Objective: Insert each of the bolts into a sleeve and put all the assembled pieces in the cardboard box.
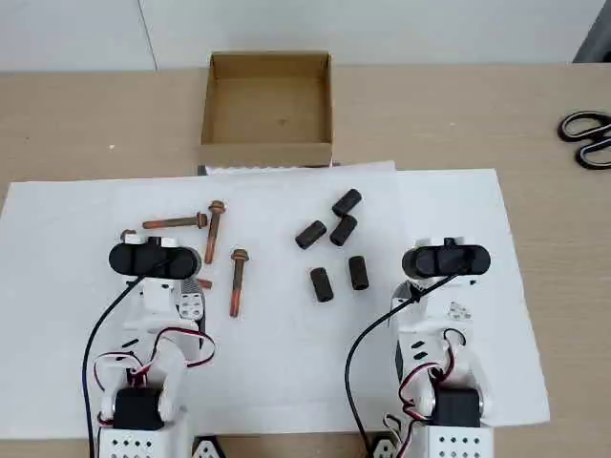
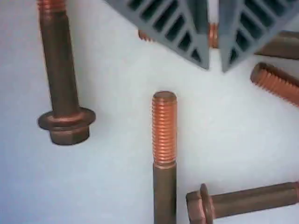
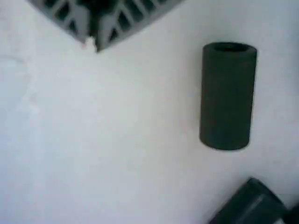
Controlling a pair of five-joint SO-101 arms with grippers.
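Observation:
Several copper bolts (image 1: 214, 231) lie scattered on the left half of a white sheet (image 1: 277, 363). Several black sleeves (image 1: 322, 284) lie at its centre right. The open cardboard box (image 1: 267, 143) stands behind the sheet with nothing in it. My left arm (image 1: 153, 260) hovers over the bolts. Its gripper (image 2: 215, 67) is shut and holds nothing, just above a bolt's threaded end (image 2: 164, 126). My right arm (image 1: 446, 260) sits right of the sleeves. Its gripper (image 3: 92, 45) is shut and holds nothing, with one sleeve (image 3: 228, 95) lying a short way from it.
Scissors (image 1: 587, 138) lie on the wooden table at the far right, off the sheet. One bolt (image 2: 65, 93) lies with its flanged head down in the left wrist view. The sheet's middle strip between bolts and sleeves is bare.

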